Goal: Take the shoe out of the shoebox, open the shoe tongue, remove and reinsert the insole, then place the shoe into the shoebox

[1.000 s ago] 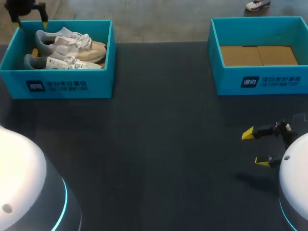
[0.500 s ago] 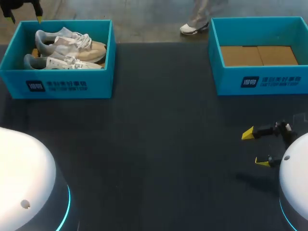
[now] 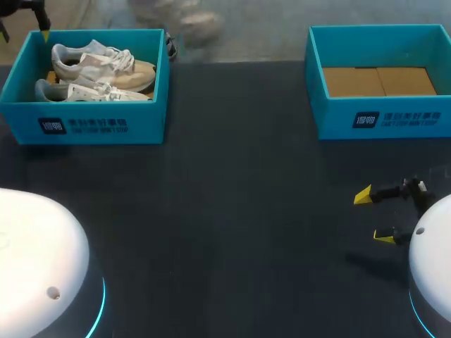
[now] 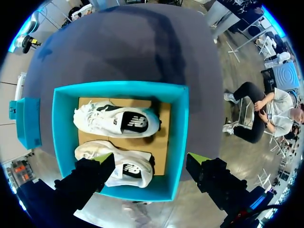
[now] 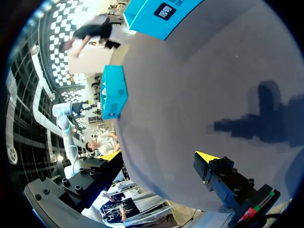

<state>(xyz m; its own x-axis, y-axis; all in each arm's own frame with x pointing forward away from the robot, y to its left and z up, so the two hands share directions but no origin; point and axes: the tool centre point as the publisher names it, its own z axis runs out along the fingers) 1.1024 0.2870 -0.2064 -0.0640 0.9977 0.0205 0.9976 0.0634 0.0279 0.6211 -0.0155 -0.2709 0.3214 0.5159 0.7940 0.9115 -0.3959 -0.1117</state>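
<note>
The left blue shoebox (image 3: 91, 125) stands at the table's far left and holds a pair of white and beige shoes lying side by side (image 3: 102, 63) (image 3: 91, 91). My left gripper (image 3: 22, 28) hangs open high above the box's far left corner. From the left wrist view I look straight down into the shoebox (image 4: 181, 137); one shoe (image 4: 116, 121) lies ahead of the gripper (image 4: 149, 160), the other shoe (image 4: 128, 167) between the spread fingers, far below. My right gripper (image 3: 373, 217) hovers open and empty over the table at the near right, as in its own view (image 5: 159, 156).
A second blue shoebox (image 3: 384, 116) with only a cardboard bottom stands at the far right. Dark tabletop (image 3: 239, 211) stretches between the boxes and the near edge. The right wrist view has a blue box (image 5: 114, 92) far ahead across the table.
My left gripper has drifted left, toward the view's edge. The right arm and both boxes have not moved.
</note>
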